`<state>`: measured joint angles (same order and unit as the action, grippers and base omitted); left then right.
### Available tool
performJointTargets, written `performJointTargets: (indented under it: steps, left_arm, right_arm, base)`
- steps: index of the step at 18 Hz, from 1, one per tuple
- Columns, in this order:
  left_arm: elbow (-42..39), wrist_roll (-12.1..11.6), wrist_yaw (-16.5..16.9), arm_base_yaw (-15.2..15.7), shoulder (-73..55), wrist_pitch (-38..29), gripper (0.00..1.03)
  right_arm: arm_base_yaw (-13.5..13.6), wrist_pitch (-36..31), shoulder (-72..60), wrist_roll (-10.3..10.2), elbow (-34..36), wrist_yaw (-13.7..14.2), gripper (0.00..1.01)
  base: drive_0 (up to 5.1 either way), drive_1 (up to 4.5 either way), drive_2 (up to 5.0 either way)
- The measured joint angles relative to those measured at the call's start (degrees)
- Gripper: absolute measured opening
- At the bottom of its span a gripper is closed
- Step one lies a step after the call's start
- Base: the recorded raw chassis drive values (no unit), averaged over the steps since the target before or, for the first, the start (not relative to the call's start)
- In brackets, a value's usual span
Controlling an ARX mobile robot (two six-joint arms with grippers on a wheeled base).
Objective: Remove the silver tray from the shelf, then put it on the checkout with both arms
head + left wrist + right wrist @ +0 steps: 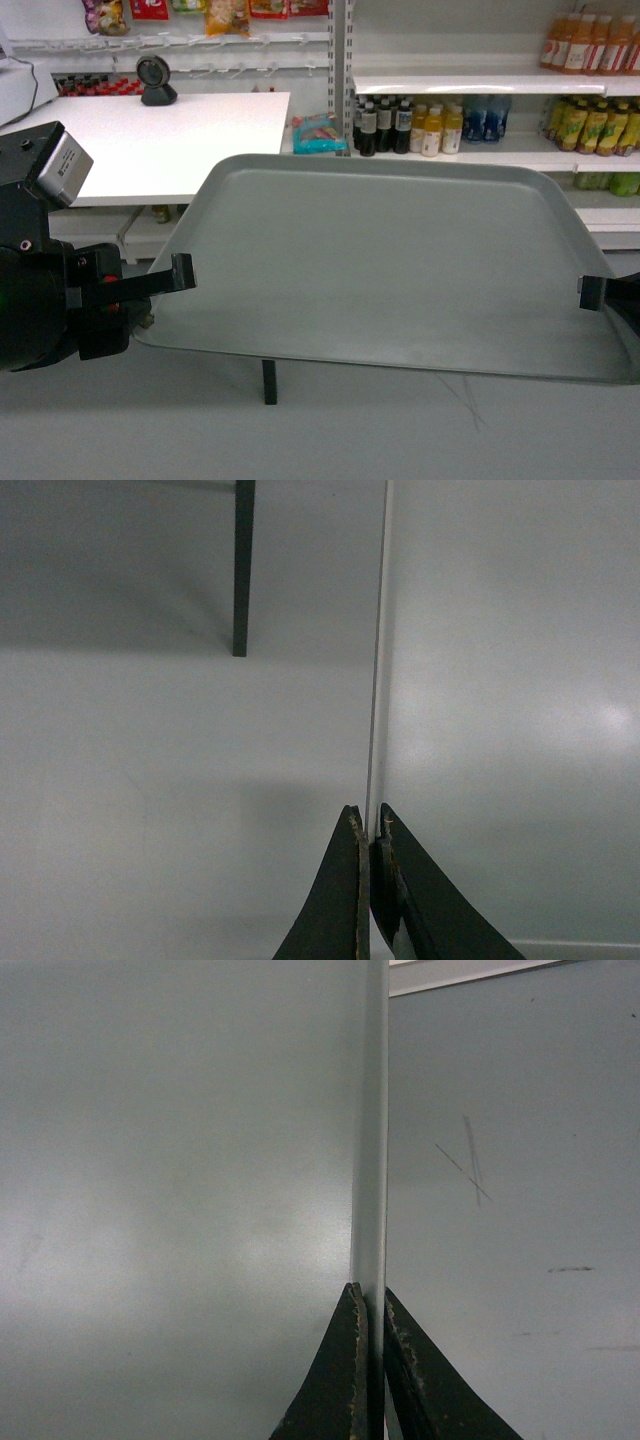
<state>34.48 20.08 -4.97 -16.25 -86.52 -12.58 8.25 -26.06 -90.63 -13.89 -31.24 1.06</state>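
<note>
Silver tray (390,270) hangs level in the air, pinched at both short edges: left gripper (181,272) and right gripper (590,292) jaws clamp its rim. It is held above a grey surface, seemingly not yet lowered onto the white desk (150,140).

You get even, cool overhead store light in the head view, with glare on the glossy shelf (470,83) and slight softness throughout. The silver tray (400,260) throws a faint shadow beneath its near edge. Both wrist views are dim and grey, with soft highlights on the tray; the fingertips (352,880) at the bottom look sharp.
</note>
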Motion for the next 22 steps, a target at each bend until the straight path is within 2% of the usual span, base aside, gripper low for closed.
performJointTargets:
  steps: [22]
  left_arm:
    - [0.0, 0.0, 0.0, 0.0, 0.0, 0.0, 0.03]
  right_arm:
    - [0.0, 0.1, 0.0, 0.0, 0.0, 0.0, 0.04]
  base:
    - [-5.0, 2.45, 2.5]
